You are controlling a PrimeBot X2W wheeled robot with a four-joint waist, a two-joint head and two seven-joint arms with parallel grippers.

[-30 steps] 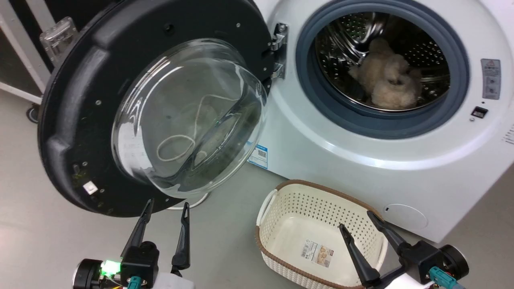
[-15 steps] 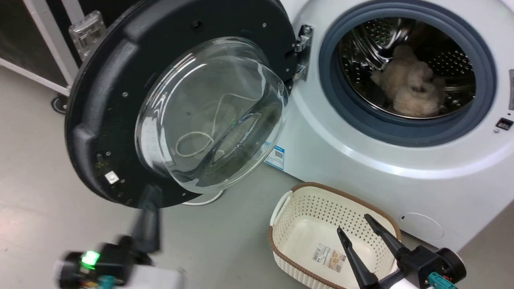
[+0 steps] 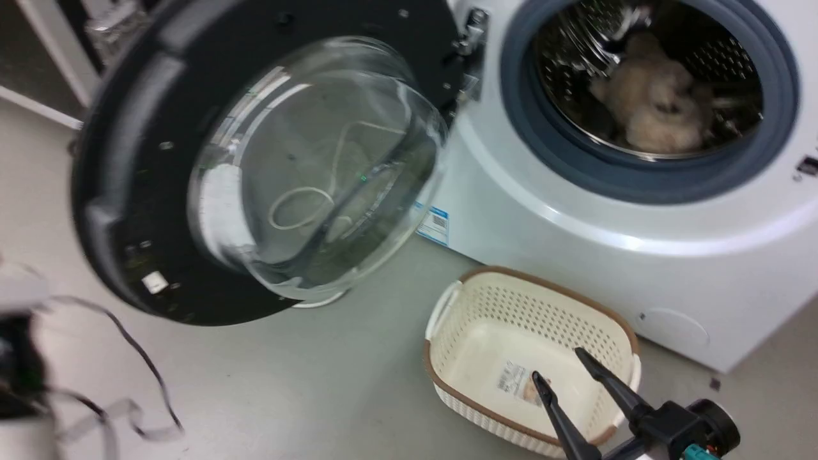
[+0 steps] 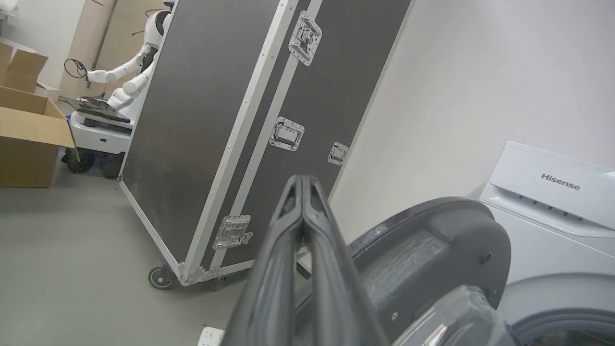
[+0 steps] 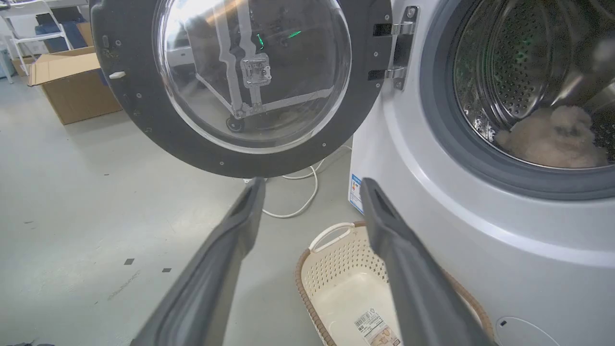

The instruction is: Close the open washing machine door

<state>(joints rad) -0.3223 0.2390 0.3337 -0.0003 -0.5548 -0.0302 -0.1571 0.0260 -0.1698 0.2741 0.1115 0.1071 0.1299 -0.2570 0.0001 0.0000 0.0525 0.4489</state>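
"Where's the left end effector (image 4: 302, 185)?"
"Fingers pinched together on nothing, near the washing machine door (image 3: 255, 160), which hangs wide open left of the machine."
"The basket (image 3: 505, 313)?"
"On the floor, a label inside. The right end effector (image 3: 557, 364) is spread above it, holding nothing."
"The drum (image 3: 569, 51)?"
"A fluffy beige bundle (image 3: 652, 105)."

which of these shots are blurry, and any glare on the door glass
Head view: motion-smeared throughout, the washing machine door soft-edged and the lower-left corner an unreadable streak. Left wrist view: background crisp, the shut left gripper soft up close. Right wrist view: sharp, with bright reflections across the door's glass.
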